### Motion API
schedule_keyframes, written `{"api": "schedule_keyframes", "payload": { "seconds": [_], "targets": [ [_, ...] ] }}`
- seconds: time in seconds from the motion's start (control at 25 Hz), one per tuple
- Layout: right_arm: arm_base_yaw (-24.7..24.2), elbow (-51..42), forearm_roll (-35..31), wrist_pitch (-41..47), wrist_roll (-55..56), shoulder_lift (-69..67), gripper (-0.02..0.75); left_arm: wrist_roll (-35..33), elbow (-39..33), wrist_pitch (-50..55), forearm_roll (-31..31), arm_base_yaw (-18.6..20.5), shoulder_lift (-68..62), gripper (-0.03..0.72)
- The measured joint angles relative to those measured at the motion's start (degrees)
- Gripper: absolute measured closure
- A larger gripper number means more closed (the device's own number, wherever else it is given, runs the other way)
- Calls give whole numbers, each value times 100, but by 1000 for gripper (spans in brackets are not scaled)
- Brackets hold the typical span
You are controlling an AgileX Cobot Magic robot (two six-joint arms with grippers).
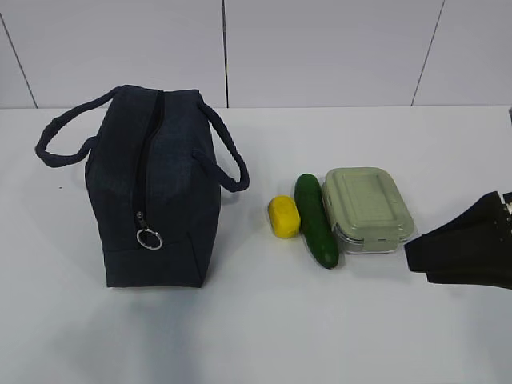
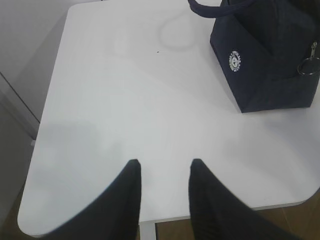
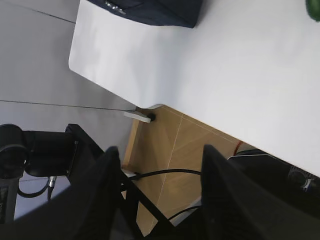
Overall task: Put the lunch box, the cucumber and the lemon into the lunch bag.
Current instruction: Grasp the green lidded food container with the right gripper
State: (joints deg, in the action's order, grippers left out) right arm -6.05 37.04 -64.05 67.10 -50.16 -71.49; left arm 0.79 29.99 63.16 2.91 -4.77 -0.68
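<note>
The navy lunch bag stands upright on the left of the table, its zipper run down to the silver ring pull. To its right lie the yellow lemon, the dark green cucumber and the lunch box with its sage-green lid, side by side. My right gripper hovers just right of the lunch box; in the right wrist view it is open and empty over the table's edge. My left gripper is open and empty, well short of the lunch bag.
The white table ends close to both grippers; its near edge and a corner show above brown floor. A black stand and cables sit below. A grey wall rises behind the table.
</note>
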Motion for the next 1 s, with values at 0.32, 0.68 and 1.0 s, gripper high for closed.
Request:
{"api": "schedule_keyframes", "payload": {
  "seconds": [0.32, 0.68, 1.0],
  "targets": [
    [-909, 94, -240, 30, -562, -828, 349, 0, 0, 0, 0, 0, 0, 453],
    [-932, 1309, -263, 30, -669, -2446, 321, 0, 0, 0, 0, 0, 0, 453],
    [-932, 2263, -263, 19, -692, -3309, 150, 0, 0, 0, 0, 0, 0, 453]
  ]
}}
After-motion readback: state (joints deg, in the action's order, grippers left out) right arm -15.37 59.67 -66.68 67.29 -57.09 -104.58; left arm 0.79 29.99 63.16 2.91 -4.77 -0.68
